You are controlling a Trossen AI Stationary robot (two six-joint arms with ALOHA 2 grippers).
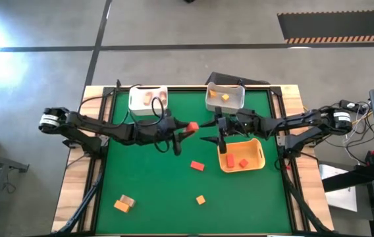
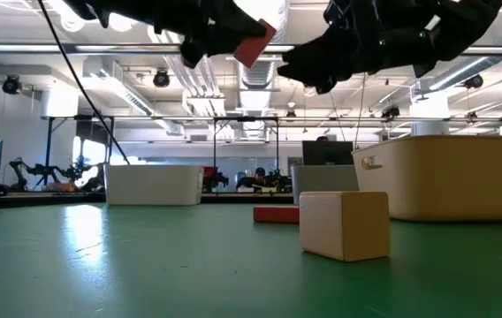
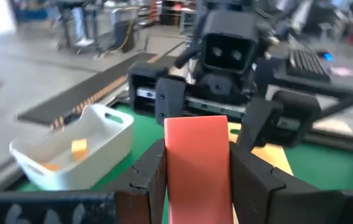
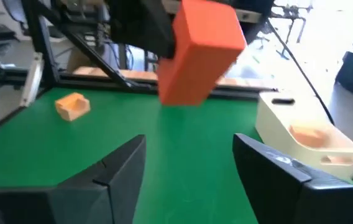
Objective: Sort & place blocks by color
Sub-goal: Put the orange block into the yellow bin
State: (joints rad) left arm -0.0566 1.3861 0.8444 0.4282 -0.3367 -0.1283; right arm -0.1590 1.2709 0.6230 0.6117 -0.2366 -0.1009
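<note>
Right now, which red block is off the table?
The red block held in the left hand, in the air near the table's middle; the other loose red block lies on the mat.

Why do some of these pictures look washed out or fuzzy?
High view: sunlight glares white on the floor at upper left. Low view: ceiling lights leave the arms as dark shapes. Left wrist view: the red block is sharp, the room behind blurred. Right wrist view: bright window glare at right.

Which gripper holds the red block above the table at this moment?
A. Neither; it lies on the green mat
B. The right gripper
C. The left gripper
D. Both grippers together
C. The left gripper is shut on the red block, which the left wrist view shows clamped between its fingers, while the right gripper stands open and empty facing it.
</note>
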